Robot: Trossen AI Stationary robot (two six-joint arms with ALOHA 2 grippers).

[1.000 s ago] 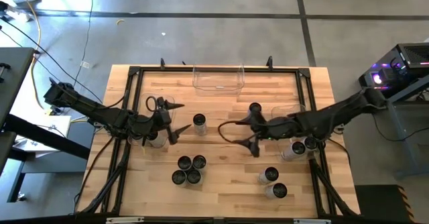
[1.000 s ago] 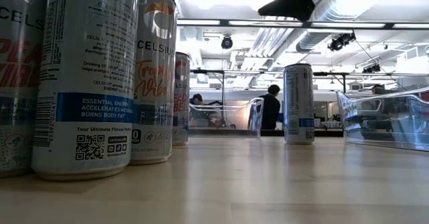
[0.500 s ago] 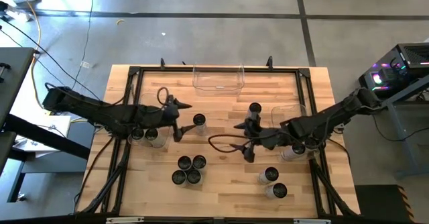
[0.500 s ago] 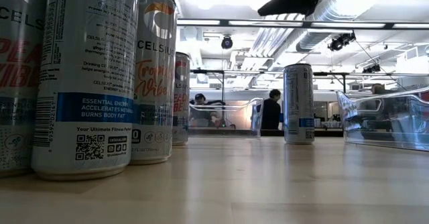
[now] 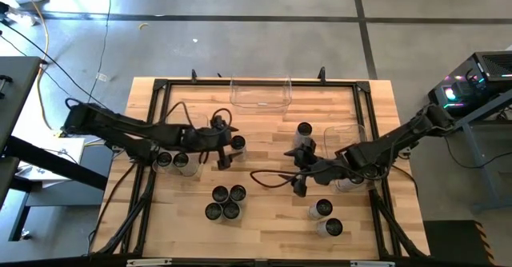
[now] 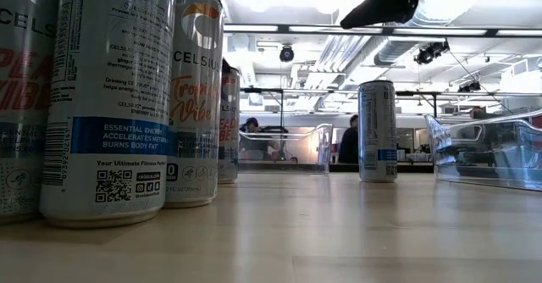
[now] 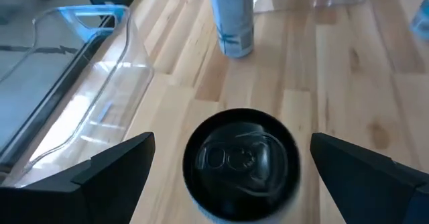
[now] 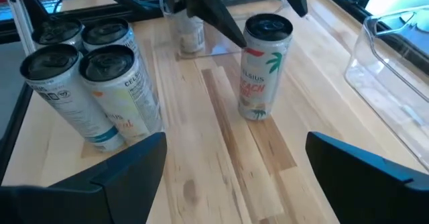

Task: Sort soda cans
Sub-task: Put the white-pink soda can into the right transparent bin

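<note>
Left gripper [image 5: 227, 145] is being held wide open directly above a lone soda can [image 7: 242, 158], whose dark top is being seen between the two spread fingers [image 7: 100, 174], neither of which is touching it; the can's sides are being hidden beneath its own lid in the left wrist view. Right gripper [image 5: 302, 169] is also being held open and empty, above bare wood. Ahead of it, a cluster of four cans [image 8: 90, 90] is being seen, partly overlapping one another, and one separate can [image 8: 263, 66] is standing just under the left gripper. Another single can [image 5: 303, 131] is standing just beyond the right gripper, and two more cans [image 5: 324, 217] are standing near it toward the table's front edge. Beside the right arm a clear bin [image 5: 352, 131] is being largely hidden by it.
</note>
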